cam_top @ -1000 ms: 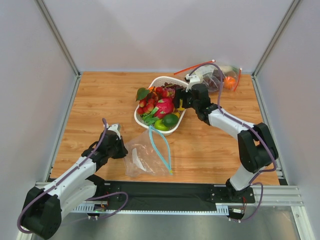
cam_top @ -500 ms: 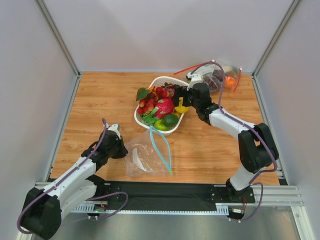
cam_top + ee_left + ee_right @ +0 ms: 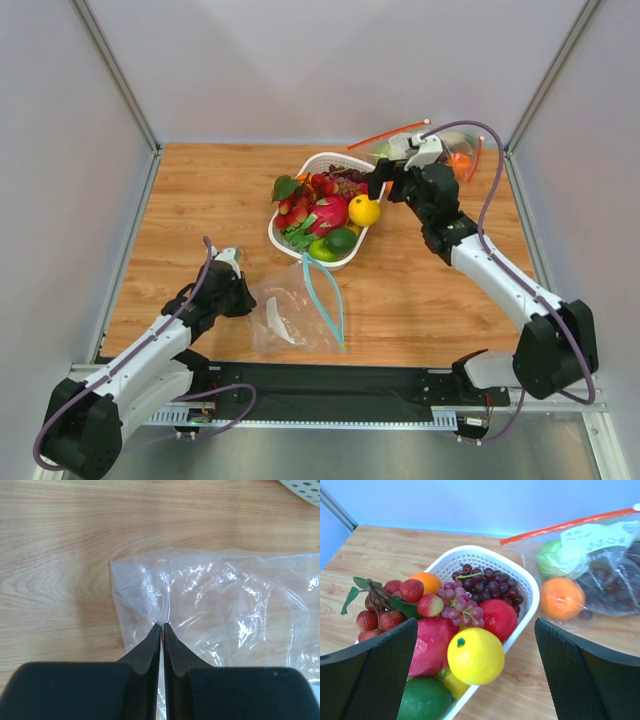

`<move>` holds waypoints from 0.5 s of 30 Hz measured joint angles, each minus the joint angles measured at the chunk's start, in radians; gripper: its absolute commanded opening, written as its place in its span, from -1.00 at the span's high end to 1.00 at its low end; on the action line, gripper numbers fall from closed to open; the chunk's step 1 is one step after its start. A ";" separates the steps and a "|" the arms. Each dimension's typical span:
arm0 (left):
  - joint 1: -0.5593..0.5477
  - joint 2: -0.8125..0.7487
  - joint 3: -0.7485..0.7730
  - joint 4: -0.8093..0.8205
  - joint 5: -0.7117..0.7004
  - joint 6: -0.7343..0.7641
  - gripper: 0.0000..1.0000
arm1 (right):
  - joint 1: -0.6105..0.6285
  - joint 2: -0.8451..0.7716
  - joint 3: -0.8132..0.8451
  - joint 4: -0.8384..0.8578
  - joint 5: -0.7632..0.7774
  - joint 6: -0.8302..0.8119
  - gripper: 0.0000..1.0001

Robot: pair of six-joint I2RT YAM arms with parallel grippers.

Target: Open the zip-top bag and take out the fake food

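Crinkly, glossy clear-plastic zip-top bag [image 3: 225, 595]; matt wood-grain table [image 3: 60, 555]; perforated plastic basket [image 3: 485, 551].

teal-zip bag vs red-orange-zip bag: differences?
The clear plastic bag with the teal zip strip looks empty; the clear plastic bag with the red-orange zip strip bulges with an orange and other produce. The left gripper pinches the teal one; nothing grips the red-orange one. Both are clear, crinkly.

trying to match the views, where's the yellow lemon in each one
Top external: lemon at the white basket's right edge.
Left wrist: not in it; zip-top bag fills it, basket corner top right.
Right wrist: lemon low centre, between the open fingers.
Shared landmark: the white basket.
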 measured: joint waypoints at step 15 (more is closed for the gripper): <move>0.001 -0.216 0.185 -0.239 -0.047 -0.016 -0.64 | -0.046 -0.508 -0.292 -0.376 0.206 0.030 -1.00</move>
